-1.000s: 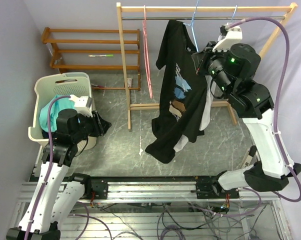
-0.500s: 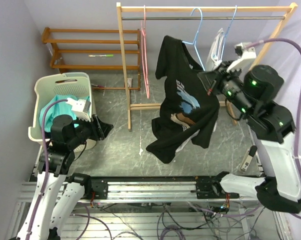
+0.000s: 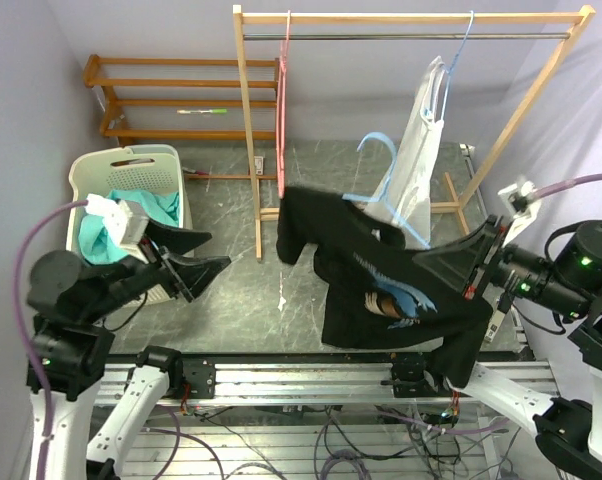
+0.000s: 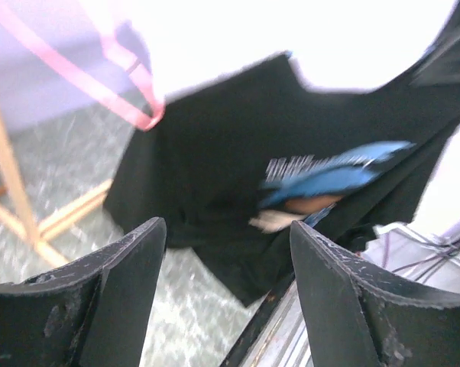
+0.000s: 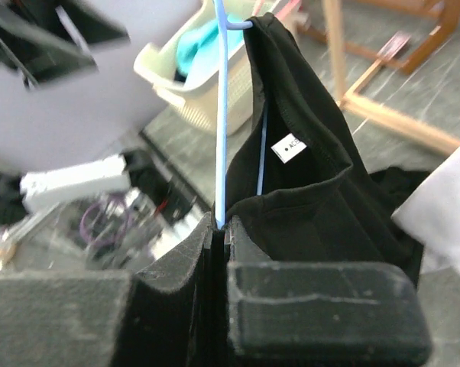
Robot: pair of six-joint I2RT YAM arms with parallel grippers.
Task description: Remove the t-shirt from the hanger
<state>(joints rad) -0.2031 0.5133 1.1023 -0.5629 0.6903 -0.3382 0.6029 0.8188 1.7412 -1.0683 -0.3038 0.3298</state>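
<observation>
The black t-shirt (image 3: 381, 300) with a blue print hangs clear of the rail, low over the floor near the table's front edge, still draped on the light blue hanger (image 3: 381, 185). My right gripper (image 3: 421, 260) is shut on the hanger's wire (image 5: 221, 115), with the shirt's collar (image 5: 306, 168) right beside its tip (image 5: 221, 223). To the left, my left gripper (image 3: 196, 255) stands open and apart from the shirt. In the left wrist view the shirt (image 4: 230, 145) lies beyond the spread fingers (image 4: 123, 283), with nothing between them.
A wooden clothes rack (image 3: 411, 17) carries a white garment (image 3: 421, 140) and a pink hanger (image 3: 281, 110). At the left stands a cream laundry basket (image 3: 86, 190) holding teal clothes. A wooden shelf (image 3: 181, 85) is by the back wall.
My right arm has pulled the blue hanger and the t-shirt off the rail, down and toward the near edge. My left gripper has opened wider and swung to face the shirt.
</observation>
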